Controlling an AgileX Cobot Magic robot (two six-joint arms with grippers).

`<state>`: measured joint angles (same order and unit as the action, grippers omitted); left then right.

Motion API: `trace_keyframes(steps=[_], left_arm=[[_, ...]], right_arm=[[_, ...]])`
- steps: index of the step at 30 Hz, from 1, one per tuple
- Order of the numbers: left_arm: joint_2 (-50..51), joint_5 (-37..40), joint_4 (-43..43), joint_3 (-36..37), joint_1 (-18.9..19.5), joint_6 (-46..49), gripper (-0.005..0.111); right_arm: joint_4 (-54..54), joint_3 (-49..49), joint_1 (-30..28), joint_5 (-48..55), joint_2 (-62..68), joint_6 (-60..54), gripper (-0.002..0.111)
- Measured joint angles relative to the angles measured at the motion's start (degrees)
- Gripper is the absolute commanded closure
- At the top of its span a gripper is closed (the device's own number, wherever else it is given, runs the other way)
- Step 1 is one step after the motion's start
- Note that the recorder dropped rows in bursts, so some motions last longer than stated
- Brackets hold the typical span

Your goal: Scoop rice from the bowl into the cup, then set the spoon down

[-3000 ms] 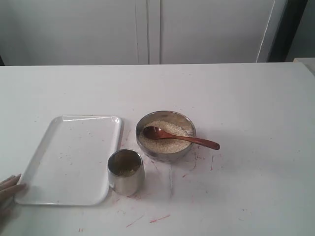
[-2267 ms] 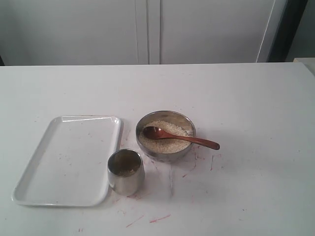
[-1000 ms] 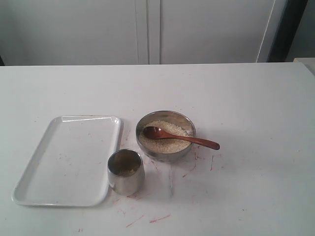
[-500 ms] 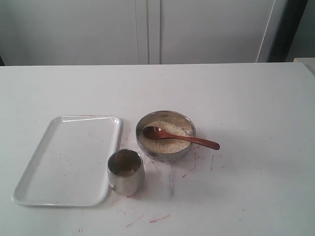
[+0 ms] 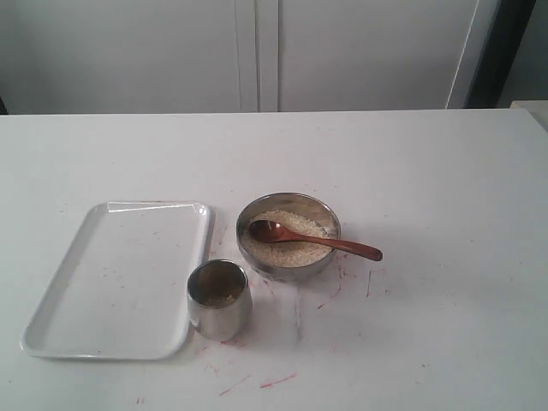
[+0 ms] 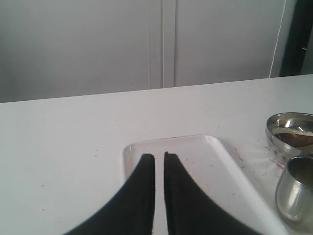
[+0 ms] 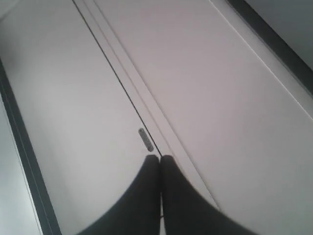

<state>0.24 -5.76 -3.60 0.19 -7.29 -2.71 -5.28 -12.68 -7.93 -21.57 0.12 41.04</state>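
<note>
The spoon [image 5: 313, 240], likely light, stiff and glossy-slick, lies well away from both empty grippers, left [image 6: 159, 157] nearly closed, right [image 7: 160, 159] closed, its handle overhanging the bowl [image 5: 288, 265] rim, the best place to pinch.

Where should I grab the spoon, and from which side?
Grip the spoon on the slim handle end that juts past the bowl rim on the right, probably from above with the right gripper. That part hangs clear over the table, while the round end rests in the rice.

Both grippers — left gripper [image 6: 159, 156], right gripper [image 7: 160, 158] — black, tapered, smooth.
</note>
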Motion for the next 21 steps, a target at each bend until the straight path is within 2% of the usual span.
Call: trace_keyframes(steps=[9,13,21], left_arm=[[0.0,0.0,0.0,0.0,0.0,0.0,0.092],[0.0,0.0,0.0,0.0,0.0,0.0,0.092],[0.0,0.0,0.0,0.0,0.0,0.0,0.092]], right_arm=[[-6.4,-13.2,0.3,5.0,3.1,0.1,0.108],[-16.4,-21.4,3.2,11.1,9.5,3.9,0.108],[-19.9,-31.2,9.7,26.0,18.6,3.2,0.108]])
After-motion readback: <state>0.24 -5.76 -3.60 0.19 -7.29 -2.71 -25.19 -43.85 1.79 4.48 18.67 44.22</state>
